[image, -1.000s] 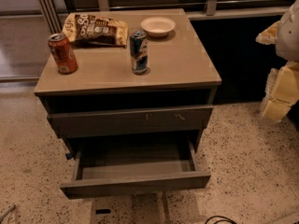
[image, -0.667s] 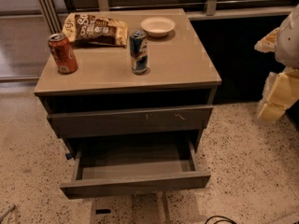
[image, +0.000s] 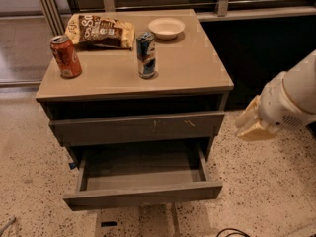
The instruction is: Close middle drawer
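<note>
The middle drawer (image: pixel 143 195) is a wide shallow grey-brown drawer with a plain front. It stands pulled far out of the cabinet (image: pixel 187 68), and its inside shows nothing in it. Above it sits a taller drawer front (image: pixel 138 127) with small white scratch marks, nearly flush with the cabinet. My gripper (image: pixel 254 125) is pale cream, on the end of a white arm (image: pixel 296 95). It hangs to the right of the cabinet, at about the height of the scratched front. It is apart from the cabinet and higher than the open drawer.
On the cabinet top stand a red soda can (image: pixel 65 57), a blue can (image: pixel 146 55), a chip bag (image: pixel 101 31) and a white bowl (image: pixel 166 27). Speckled floor (image: pixel 266 191) surrounds the cabinet. A black cable (image: pixel 229 232) lies at the bottom edge.
My arm and gripper have moved left and well down, closer to the cabinet's right side. The drawer and the things on top have not moved.
</note>
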{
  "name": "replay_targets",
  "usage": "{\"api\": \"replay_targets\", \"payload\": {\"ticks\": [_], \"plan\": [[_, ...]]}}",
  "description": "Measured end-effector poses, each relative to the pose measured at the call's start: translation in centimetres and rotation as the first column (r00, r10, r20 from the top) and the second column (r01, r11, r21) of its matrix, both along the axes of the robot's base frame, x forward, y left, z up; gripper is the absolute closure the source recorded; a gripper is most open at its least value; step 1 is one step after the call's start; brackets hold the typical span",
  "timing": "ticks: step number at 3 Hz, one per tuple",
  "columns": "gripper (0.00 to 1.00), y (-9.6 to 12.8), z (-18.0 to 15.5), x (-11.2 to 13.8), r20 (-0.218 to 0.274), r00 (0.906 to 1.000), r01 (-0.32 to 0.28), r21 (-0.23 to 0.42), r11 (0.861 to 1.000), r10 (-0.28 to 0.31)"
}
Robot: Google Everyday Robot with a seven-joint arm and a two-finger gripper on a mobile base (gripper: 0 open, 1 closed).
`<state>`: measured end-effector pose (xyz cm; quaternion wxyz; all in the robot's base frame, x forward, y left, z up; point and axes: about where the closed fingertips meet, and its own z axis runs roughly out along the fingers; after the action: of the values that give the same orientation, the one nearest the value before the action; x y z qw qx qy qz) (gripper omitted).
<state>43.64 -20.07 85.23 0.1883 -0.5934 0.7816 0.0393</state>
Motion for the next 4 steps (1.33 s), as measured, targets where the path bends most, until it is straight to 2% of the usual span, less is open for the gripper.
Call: {"api": "replay_targets", "payload": {"ticks": [1,2,3,4], "plan": [[0.90,0.4,-8.0,-1.1,-0.132,0.9913,0.011,0.079,0.997,0.000],[1.00,0.5,-9.4,-1.2,-0.159,0.9873,0.013,0.090,0.996,0.002],[1.00,0.4,-11.4,-1.6,-0.147,0.9891,0.003,0.085,0.996,0.010],[1.00,0.7,-18.6,-3.6,-0.127,0.9902,-0.044,0.096,0.994,0.056]]}}
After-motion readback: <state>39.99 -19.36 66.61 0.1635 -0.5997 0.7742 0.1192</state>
